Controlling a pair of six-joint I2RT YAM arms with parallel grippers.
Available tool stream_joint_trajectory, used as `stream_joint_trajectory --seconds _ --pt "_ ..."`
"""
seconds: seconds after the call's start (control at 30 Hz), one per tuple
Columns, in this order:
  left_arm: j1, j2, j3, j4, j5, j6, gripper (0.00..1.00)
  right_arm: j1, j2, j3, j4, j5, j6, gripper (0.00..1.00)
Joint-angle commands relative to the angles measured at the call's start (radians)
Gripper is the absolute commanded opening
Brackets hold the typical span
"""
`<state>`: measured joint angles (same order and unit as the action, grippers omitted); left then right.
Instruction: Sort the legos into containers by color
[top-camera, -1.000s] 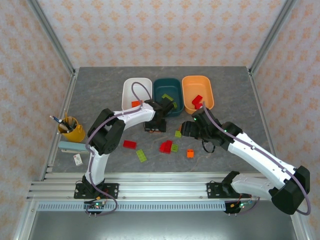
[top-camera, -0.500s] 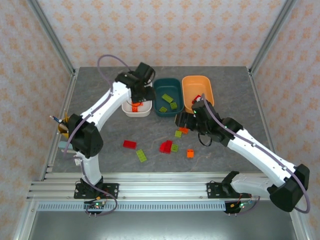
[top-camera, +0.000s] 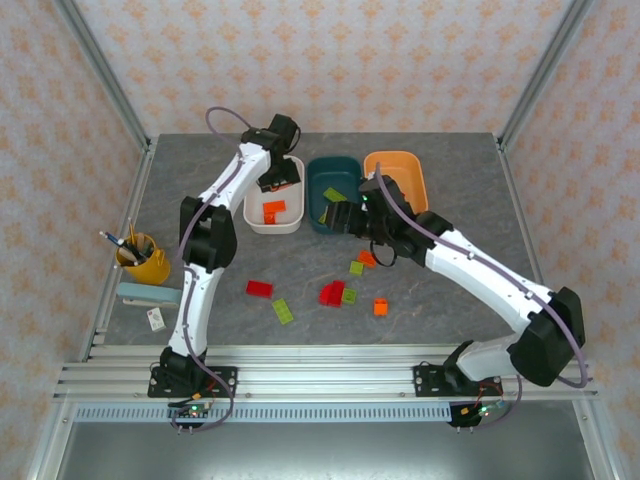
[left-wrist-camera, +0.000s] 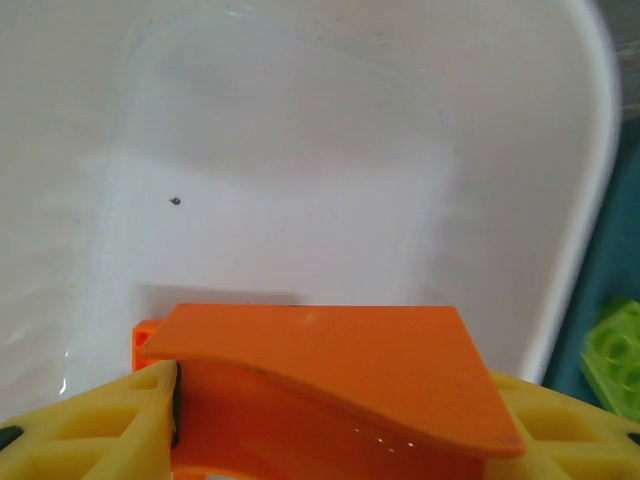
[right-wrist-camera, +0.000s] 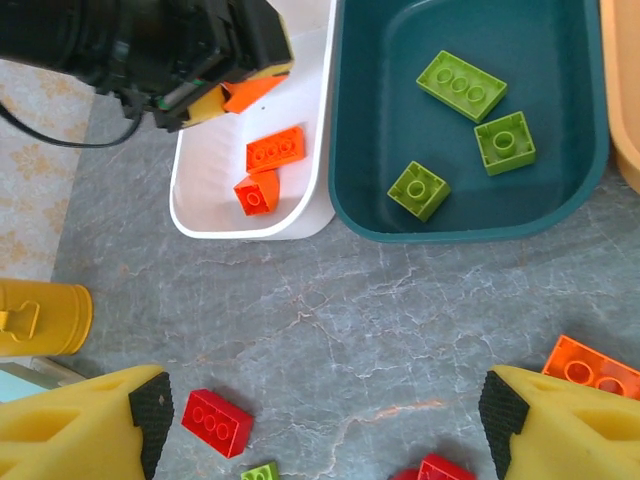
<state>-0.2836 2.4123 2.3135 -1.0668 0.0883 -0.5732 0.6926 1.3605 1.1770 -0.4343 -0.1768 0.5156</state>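
The left gripper (left-wrist-camera: 330, 430) is shown pinching an orange sloped brick (left-wrist-camera: 320, 365) above the white bin (left-wrist-camera: 585, 170), in which two orange bricks (right-wrist-camera: 275, 149) lie. The right gripper (right-wrist-camera: 322, 420) is spread and empty over the near rim of the teal bin. If released too high, the brick may bounce over the rim. Contact between the closely placed arms is also possible.

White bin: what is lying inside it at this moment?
Two orange bricks lie on the white bin's floor, at its near end. The left fingers hold a sloped orange brick above it; the floor beneath them is covered.
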Motion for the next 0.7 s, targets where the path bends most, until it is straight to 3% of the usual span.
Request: stream_joint_trajectory --seconds 0.0,0.4,0.53,0.67 --pt "0.014 0.031 0.067 -0.010 -0.032 0.032 0.52 -0.011 0.022 0.045 0.041 -0.017 0.006 0.82" --pt "0.019 0.126 0.102 -0.001 -0.043 0.032 0.60 -0.044 0.062 0.061 0.019 -0.053 -0.002 0.82" --pt "0.019 0.117 0.107 -0.009 -0.044 0.033 0.78 -0.044 0.065 0.063 0.008 -0.059 -0.006 0.82" --pt "0.017 0.072 0.092 -0.011 -0.057 0.033 0.81 -0.044 0.065 0.064 -0.007 -0.062 -0.014 0.82"
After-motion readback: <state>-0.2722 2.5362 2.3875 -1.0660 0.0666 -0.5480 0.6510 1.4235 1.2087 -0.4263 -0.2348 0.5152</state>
